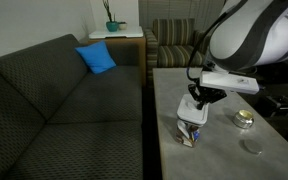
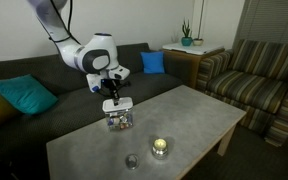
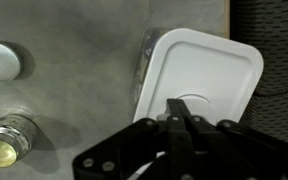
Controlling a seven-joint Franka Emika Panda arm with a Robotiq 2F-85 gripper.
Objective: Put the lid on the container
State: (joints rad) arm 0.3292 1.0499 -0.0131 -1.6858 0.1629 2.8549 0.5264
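Lid [image 3: 209, 65]: white, thin, probably light and slick plastic, lying on the clear container [image 2: 119, 122]; best pressed at its round central button; hand [image 3: 177, 106] fully closed, empty, above its centre.

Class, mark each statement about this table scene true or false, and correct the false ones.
1. The flat white plastic lid sits on the clear plastic tub. True.
2. The gripper is wide open. False: it is shut, over the lid.
3. A blue cushion lies on the dark sofa. True.
4. The small round metallic tin stands on that sofa. False: it stands on the grey table.
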